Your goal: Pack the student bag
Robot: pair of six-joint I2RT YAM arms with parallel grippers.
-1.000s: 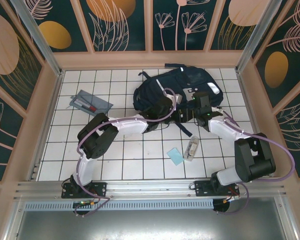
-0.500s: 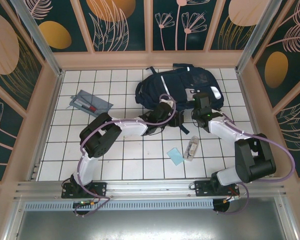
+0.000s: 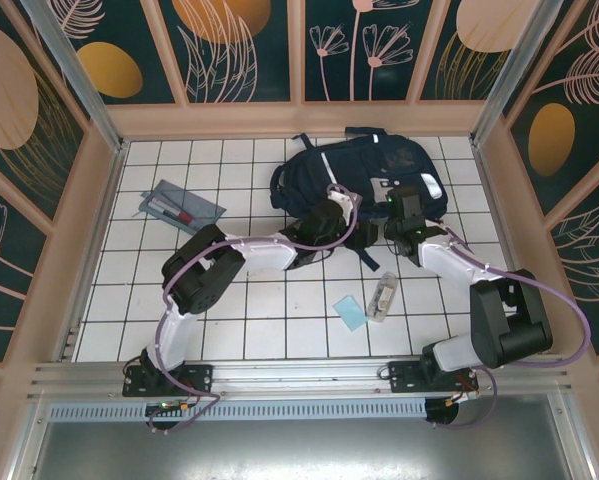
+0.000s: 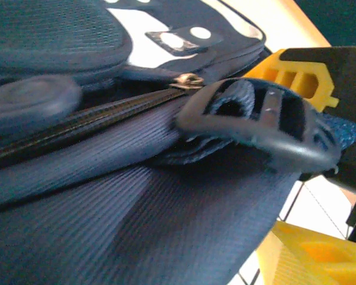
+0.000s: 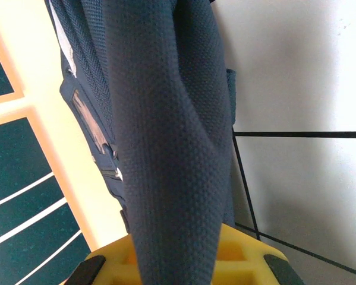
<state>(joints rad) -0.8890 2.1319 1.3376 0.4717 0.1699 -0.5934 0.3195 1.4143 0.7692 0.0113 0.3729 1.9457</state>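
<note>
Over the last second the student bag (image 3: 369, 165) has been drawn up and a little toward the far wall, so that a white stripe along it now faces up, and the left tool (image 3: 336, 207) has crept further onto its near edge. The bag lies at the far middle of the tabletop (image 3: 279, 310), with both arms reaching in from the near side. The right tool (image 3: 397, 205) is closed tight, and its wrist view has a fold of the bag's navy fabric running straight down into its fingers, so I take it to be holding the bag by that fold. The left tool's jaws stand wide, with a fold of navy fabric and a dark strap buckle (image 4: 255, 122) lying between them; I see no sign they are clamped on either. Just beyond the buckle runs a closed zipper (image 4: 94, 119), its small metal pull at the end nearest the tool. A grey pouch (image 3: 182, 207), a blue card (image 3: 350, 312) and a clear packet (image 3: 383, 297) lie out on the tiles, so packing proper looks not yet begun: this seems to be the step of getting the bag open. Next, I'd judge, the left tool must clear the buckle and close on that pull while the right keeps the fabric taut.
</note>
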